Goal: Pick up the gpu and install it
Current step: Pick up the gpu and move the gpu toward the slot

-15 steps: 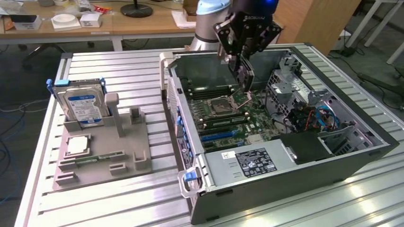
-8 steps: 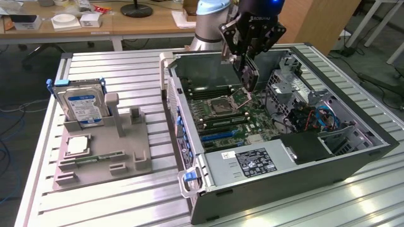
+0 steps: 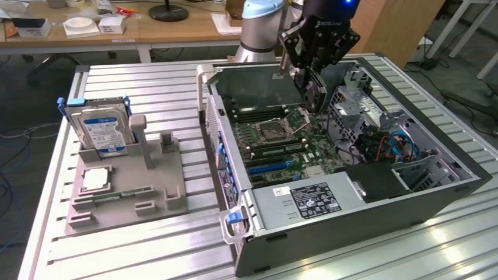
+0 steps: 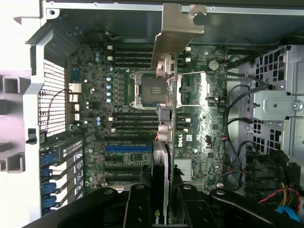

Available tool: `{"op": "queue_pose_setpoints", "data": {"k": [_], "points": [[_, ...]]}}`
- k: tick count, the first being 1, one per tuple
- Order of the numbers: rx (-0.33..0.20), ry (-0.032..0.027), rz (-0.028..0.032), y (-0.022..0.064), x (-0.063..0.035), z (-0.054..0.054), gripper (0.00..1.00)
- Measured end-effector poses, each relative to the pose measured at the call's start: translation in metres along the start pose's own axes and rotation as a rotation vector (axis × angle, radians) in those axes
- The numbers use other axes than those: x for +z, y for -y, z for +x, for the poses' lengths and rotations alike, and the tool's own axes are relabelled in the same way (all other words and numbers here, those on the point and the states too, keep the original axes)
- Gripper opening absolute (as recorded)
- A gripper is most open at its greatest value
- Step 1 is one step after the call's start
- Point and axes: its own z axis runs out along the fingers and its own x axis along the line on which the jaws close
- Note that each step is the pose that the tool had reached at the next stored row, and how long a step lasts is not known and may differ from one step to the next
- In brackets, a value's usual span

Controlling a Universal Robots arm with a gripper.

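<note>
Exterior view, as I stand here: the gripper (image 3: 313, 81) hangs over the open case (image 3: 350, 224) on the bench (image 3: 132, 251), jaws clamped on the gpu (image 3: 315, 96), held on edge over the motherboard (image 3: 284, 137). Wrist view puts its bracket (image 4: 176, 28) toward the case wall.

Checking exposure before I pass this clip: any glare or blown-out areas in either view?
Exterior view: glare streaks on the slatted table at its lower right. Wrist view: the area outside the computer case washes out white, the gpu gleams at its bracket, the gripper sits in deep shadow.
</note>
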Motion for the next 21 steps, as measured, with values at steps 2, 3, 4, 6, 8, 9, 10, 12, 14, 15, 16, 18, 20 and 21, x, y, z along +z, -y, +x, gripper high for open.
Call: {"op": "queue_pose_setpoints", "data": {"k": [2,3,4,6,8,9,10,12,14,15,16,18,20,21], "points": [[0.002,0.0002,0.0001,-0.0001,0.0004,-0.004,0.27],[0.003,0.0002,0.0001,-0.0001,0.0006,-0.006,0.27],[0.003,0.0002,0.0001,-0.0001,0.0008,-0.008,0.27],[0.005,0.0004,0.0001,-0.0001,0.0012,-0.012,0.27],[0.007,0.0005,0.0002,-0.0002,0.0016,-0.015,0.27],[0.008,0.0005,0.0003,-0.0002,0.0018,-0.017,0.27],[0.008,0.0006,0.0002,-0.0002,0.002,-0.019,0.27],[0.01,0.0007,0.0002,-0.0003,0.0025,-0.024,0.27],[0.012,0.0007,0.0002,-0.0004,0.0029,-0.028,0.27],[0.012,0.0008,0.0003,-0.0004,0.0031,-0.03,0.27],[0.013,0.0008,0.0004,-0.0004,0.0033,-0.032,0.27],[0.014,0.0009,0.0003,-0.0005,0.0038,-0.036,0.27],[0.014,0.0009,0.0004,-0.0004,0.0038,-0.037,0.27],[0.014,0.0009,0.0004,-0.0004,0.0038,-0.037,0.27]]}}
